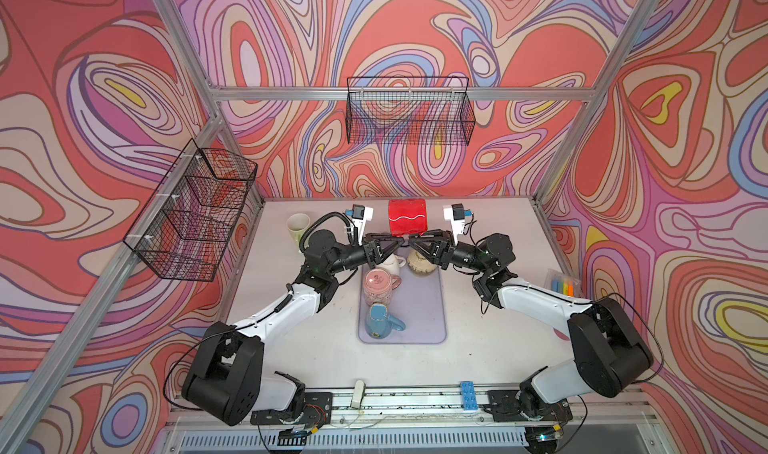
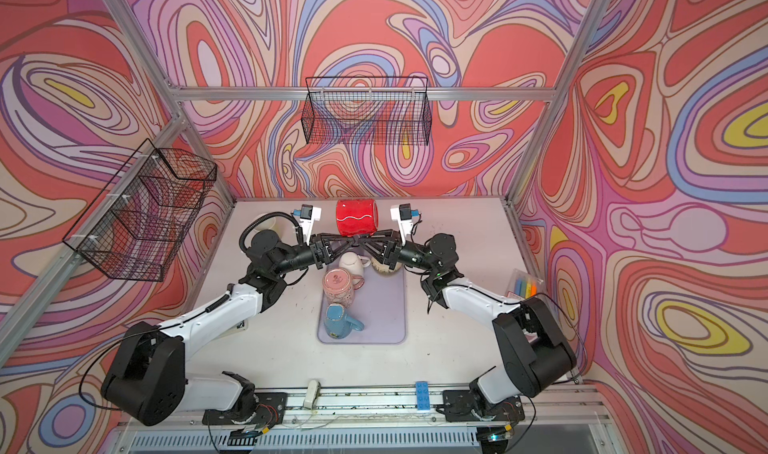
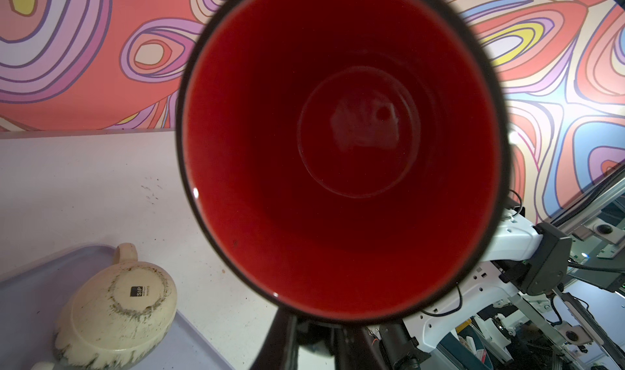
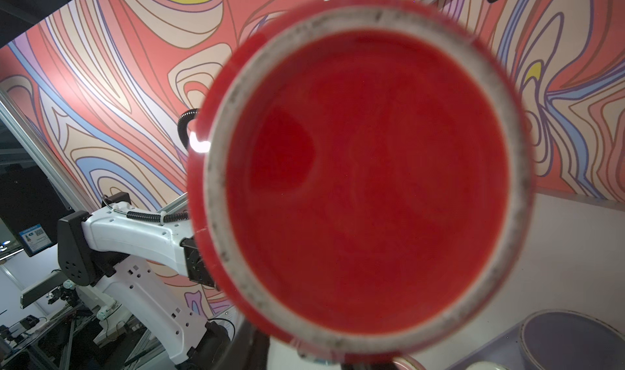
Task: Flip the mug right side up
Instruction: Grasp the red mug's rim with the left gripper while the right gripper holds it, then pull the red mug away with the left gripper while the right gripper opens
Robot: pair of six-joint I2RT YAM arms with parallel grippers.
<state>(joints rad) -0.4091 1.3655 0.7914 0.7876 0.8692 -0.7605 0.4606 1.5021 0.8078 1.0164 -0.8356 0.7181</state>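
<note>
A lavender mat (image 1: 428, 315) is lying mid-table, carrying a blue mug (image 1: 380, 323) at its near end, a pink mug (image 1: 379, 286) just behind it, and a white mug (image 1: 392, 263) and an upturned cream mug (image 3: 118, 314) at its far end. A pale green cup (image 1: 298, 225) is standing near the table's far-left corner.

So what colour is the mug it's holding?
The mug is red with a wavy white line; best in a top view.
</note>
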